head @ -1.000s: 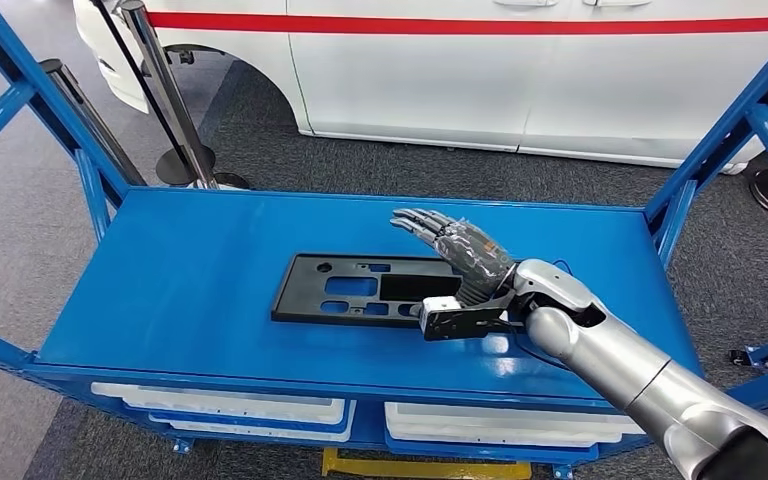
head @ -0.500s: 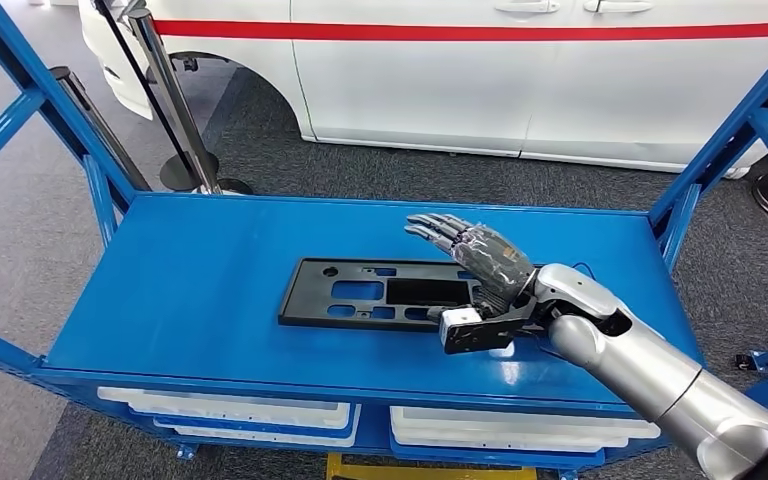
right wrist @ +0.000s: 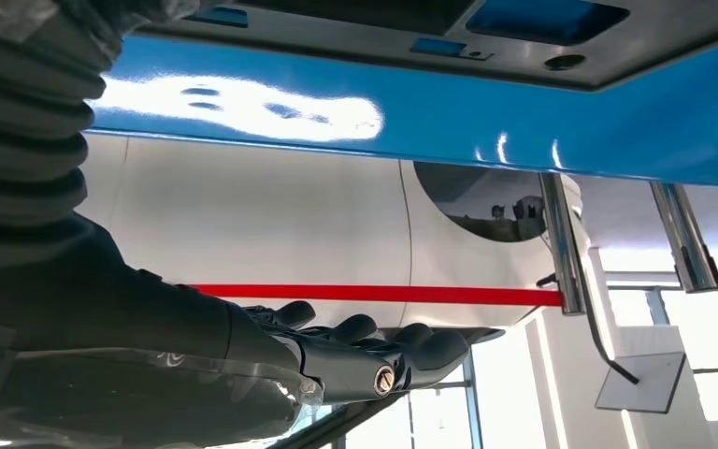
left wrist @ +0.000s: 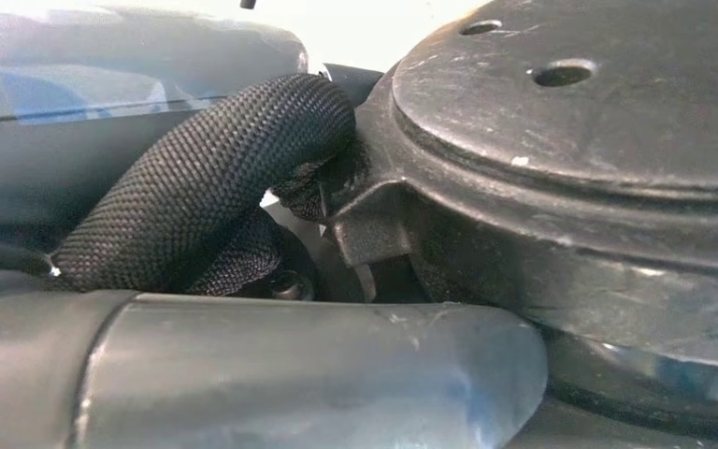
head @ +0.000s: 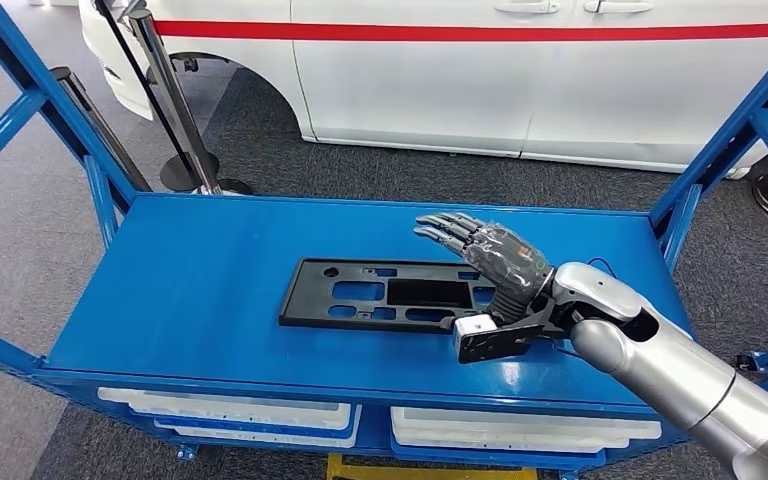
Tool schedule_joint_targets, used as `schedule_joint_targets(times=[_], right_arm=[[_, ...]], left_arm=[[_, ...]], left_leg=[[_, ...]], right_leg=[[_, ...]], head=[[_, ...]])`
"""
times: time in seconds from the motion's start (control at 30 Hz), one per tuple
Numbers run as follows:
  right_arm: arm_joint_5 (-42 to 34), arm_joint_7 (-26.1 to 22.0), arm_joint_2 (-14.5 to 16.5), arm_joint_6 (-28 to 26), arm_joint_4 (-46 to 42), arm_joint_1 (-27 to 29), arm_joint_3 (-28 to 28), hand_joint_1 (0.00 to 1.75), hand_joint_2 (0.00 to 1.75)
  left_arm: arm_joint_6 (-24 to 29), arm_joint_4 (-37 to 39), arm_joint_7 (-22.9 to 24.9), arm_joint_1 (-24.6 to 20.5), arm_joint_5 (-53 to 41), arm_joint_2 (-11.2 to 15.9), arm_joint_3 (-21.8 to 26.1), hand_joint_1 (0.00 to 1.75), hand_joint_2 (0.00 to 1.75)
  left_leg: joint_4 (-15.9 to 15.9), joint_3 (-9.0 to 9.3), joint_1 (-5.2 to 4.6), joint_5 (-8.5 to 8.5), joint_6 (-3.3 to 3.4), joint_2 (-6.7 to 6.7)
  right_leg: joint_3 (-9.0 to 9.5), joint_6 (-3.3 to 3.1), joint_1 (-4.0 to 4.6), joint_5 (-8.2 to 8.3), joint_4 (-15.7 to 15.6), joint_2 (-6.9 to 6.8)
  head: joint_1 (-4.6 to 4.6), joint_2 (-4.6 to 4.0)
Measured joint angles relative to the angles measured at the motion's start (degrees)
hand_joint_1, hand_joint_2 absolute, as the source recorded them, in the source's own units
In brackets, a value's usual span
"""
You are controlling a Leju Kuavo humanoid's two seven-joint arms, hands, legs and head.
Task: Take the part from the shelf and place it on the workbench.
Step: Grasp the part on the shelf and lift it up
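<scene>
My right hand (head: 490,262) hovers flat over the right end of the black part (head: 385,294), fingers (head: 447,226) stretched out and slightly apart, holding nothing; whether it touches the part I cannot tell. To the left, steel posts (head: 175,100) stand on grey carpet (head: 20,210). The blue shelf (head: 190,290) carries the part lying flat near its middle. Behind runs a white car (head: 520,80) with a red stripe. White trays (head: 230,408) sit underneath the shelf.

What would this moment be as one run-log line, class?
right hand: open, above plate's right end | black plate: flat on blue shelf, not lifted | white car: behind
</scene>
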Motion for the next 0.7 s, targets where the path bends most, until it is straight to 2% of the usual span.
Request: schedule_joint_targets(times=[0.1,0.27,0.33,0.7], right_arm=[[-0.02,0.26,-0.77,0.22,-0.84,0.01,0.00,0.00,1.75],[-0.07,0.69,-1.47,0.97,-1.67,-0.14,0.00,0.00,1.75],[-0.04,0.70,-1.46,1.38,-1.69,-0.35,0.00,0.00,1.75],[0.08,0.85,-1.44,2.31,-1.98,-2.33,0.00,0.00,1.75]], left_arm=[[0.03,0.19,3.02,-0.56,-0.72,0.00,-0.06,0.00,0.00],[-0.70,1.18,11.79,-2.53,-1.47,-0.14,-0.47,0.00,0.00],[-1.33,1.81,13.58,-3.18,-1.40,-0.34,-0.79,0.00,0.00],[-1.97,4.04,14.57,-4.68,-1.10,-1.13,-1.08,0.00,0.00]], left_leg=[[-0.02,0.18,-0.04,-0.04,0.05,-0.09],[-0.09,0.78,-0.14,-0.28,0.18,-0.28],[-0.10,1.20,-0.17,-0.48,0.19,-0.29],[-0.10,2.97,-0.46,-1.55,0.31,-0.32]], right_leg=[[0.20,0.14,-0.03,-0.10,0.00,-0.05],[0.96,0.19,-0.09,-0.41,0.00,-0.21],[1.41,0.22,-0.12,-0.64,0.00,-0.22],[3.21,0.46,-0.37,-1.80,0.00,-0.25]], head=[[0.00,0.00],[0.00,0.00],[0.00,0.00],[0.02,0.00]])
